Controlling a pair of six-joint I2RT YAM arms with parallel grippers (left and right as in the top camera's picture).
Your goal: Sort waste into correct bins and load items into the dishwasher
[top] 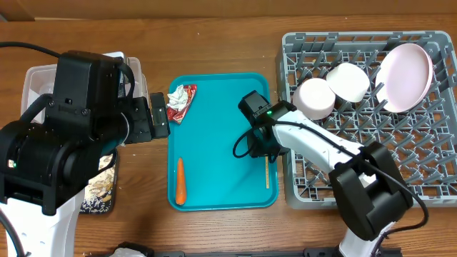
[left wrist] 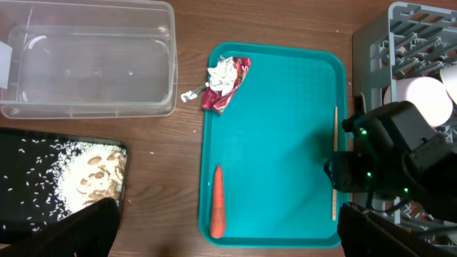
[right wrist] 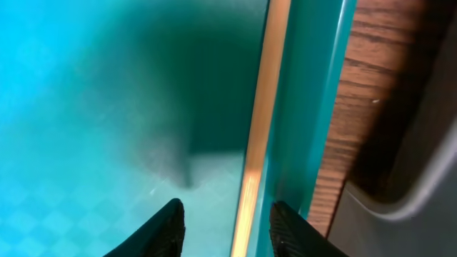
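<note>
Right claw [right wrist: 227, 230] hangs low with tips apart, straddling the chopstick [right wrist: 260, 121] lying at 3 o'clock on the teal tray [top: 221, 121], probably to pinch it for the rack [top: 428, 178]; left claw [left wrist: 235, 227] gapes, empty.

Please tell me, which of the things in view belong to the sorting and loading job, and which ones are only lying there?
Belong to the job: wrapper, carrot, rice scraps, chopstick, clear tub, black tray, dish rack, plate, bowl, second bowl.

Only lying there: teal tray, which merely carries things; wooden table.
</note>
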